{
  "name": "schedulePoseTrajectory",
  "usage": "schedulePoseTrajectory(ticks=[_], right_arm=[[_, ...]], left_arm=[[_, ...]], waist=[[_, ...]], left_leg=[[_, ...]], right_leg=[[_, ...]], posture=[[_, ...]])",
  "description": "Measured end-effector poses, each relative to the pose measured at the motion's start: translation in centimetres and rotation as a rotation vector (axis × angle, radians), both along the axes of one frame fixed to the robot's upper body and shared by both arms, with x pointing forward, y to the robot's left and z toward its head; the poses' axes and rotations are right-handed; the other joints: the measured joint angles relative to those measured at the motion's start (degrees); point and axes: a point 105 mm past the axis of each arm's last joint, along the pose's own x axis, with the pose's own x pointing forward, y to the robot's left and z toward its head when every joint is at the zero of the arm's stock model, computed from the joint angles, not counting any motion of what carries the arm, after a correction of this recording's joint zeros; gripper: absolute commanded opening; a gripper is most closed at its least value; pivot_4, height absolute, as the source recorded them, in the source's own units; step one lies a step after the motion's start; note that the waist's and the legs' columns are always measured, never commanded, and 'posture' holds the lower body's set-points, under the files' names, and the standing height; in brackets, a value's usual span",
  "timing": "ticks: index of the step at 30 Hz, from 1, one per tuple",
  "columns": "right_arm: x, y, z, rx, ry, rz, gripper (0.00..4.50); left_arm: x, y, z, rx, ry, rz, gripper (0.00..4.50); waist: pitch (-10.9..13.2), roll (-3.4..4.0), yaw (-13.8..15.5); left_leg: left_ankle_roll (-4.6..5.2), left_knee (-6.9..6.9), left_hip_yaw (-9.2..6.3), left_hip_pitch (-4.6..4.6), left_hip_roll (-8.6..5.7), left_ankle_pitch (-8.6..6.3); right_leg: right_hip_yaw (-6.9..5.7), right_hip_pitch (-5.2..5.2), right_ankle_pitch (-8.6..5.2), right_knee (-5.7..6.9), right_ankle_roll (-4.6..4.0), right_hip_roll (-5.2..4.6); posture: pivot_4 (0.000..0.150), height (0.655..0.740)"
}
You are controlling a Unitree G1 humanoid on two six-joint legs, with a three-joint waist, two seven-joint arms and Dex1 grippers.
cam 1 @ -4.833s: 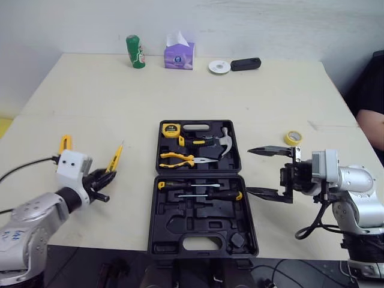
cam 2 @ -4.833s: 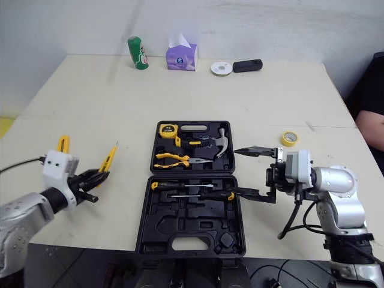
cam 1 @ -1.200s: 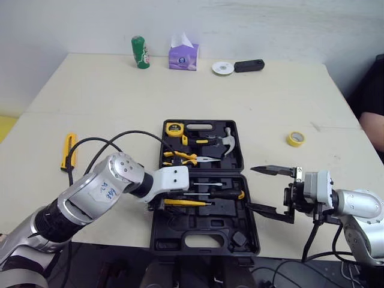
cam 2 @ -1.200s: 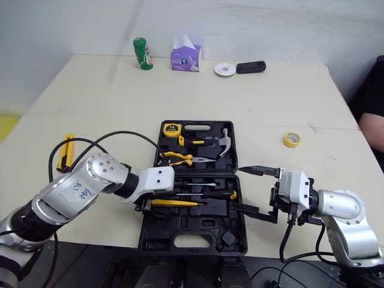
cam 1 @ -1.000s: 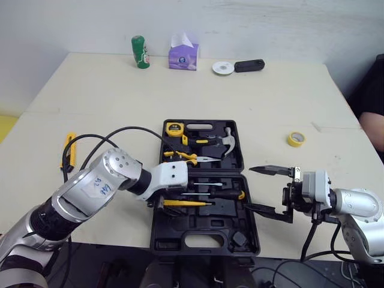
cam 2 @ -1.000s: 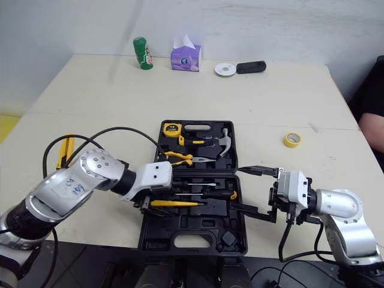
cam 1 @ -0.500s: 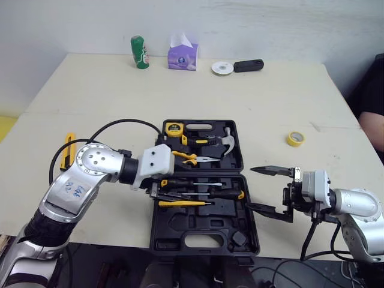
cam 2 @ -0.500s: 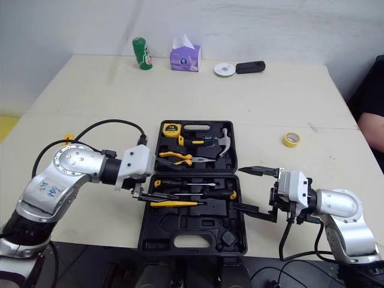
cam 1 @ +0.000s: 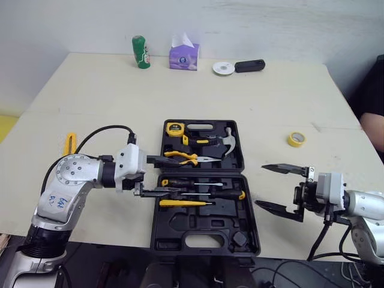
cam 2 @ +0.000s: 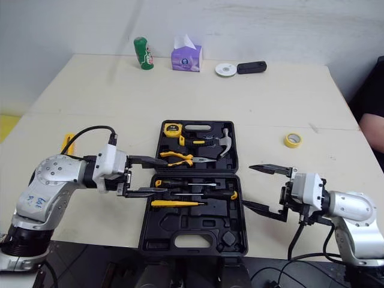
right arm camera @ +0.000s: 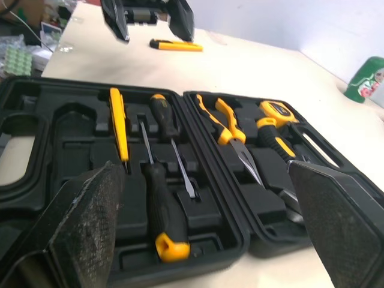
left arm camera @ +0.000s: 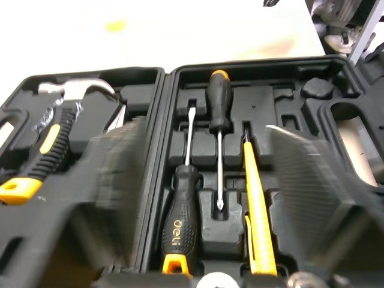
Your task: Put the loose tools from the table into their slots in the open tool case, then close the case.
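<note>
The black tool case point(cam 1: 207, 223) lies open in the middle of the table. Its far half holds a tape measure point(cam 1: 173, 128), pliers point(cam 1: 183, 157) and a hammer point(cam 1: 225, 139). Its near half holds two screwdrivers point(cam 1: 210, 193) and a slim yellow tool point(cam 1: 185, 203) lying in a slot. My left gripper point(cam 1: 165, 176) is open and empty at the case's left edge. My right gripper point(cam 1: 261, 186) is open and empty just right of the case. A yellow utility knife point(cam 1: 70, 144) lies loose on the table at the far left.
A yellow tape roll point(cam 1: 294, 139) lies on the table right of the case. Along the far edge stand a green can point(cam 1: 139, 52), a tissue box point(cam 1: 183, 55), a white disc point(cam 1: 223, 68) and a black device point(cam 1: 247, 65). A person's arm point(cam 1: 373, 126) is at the right edge.
My left gripper has let go of the slim yellow tool in the case's near half and drawn back left to the case's edge, open. My right gripper has shifted slightly right.
</note>
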Motion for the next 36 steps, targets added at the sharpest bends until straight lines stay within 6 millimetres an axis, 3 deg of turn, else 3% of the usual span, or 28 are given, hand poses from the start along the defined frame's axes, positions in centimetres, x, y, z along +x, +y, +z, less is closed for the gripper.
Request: schedulePoseTrajectory(ticks=[1,4,5,23,36], right_arm=[[0.0,0.0,0.0,-0.001,0.001,0.001,4.5],[0.0,0.0,-0.1,0.002,0.003,0.001,4.5],[0.0,0.1,-0.1,0.004,0.004,0.001,4.5],[0.2,1.1,-0.1,0.023,0.008,0.021,4.5],[0.2,1.3,0.0,0.026,0.011,0.016,4.5]], left_arm=[[-0.2,0.0,-0.2,-0.004,0.008,-0.006,1.72],[-0.6,-0.3,-0.9,-0.024,0.02,-0.028,0.22],[-0.8,-0.4,-1.1,-0.027,0.026,-0.037,0.04],[-2.8,-0.8,-6.1,0.04,0.11,-0.129,0.04],[-1.5,-0.5,-7.8,0.104,0.156,-0.023,0.04]], waist=[[0.0,0.0,0.0],[0.0,0.0,-0.18],[0.0,0.0,-0.22],[-0.02,0.03,-1.06],[-0.02,0.03,-1.07]], left_leg=[[0.0,0.0,0.0,0.0,0.0,0.0],[-0.03,-0.01,0.0,0.02,0.01,-0.01],[-0.03,-0.01,0.0,0.02,0.01,-0.01],[-0.07,-0.06,0.0,0.03,0.03,-0.08],[-0.06,-0.08,0.0,0.03,0.03,-0.09]], right_leg=[[0.0,0.0,0.0,0.0,0.0,0.0],[0.0,0.0,0.0,0.01,0.0,0.01],[0.0,0.0,0.0,0.01,0.0,0.01],[0.01,-0.03,0.0,-0.03,0.0,-0.04],[0.01,-0.04,0.0,-0.04,0.0,-0.06]], posture=[[0.15,0.74],[0.15,0.74],[0.15,0.74],[0.15,0.74],[0.15,0.74]])
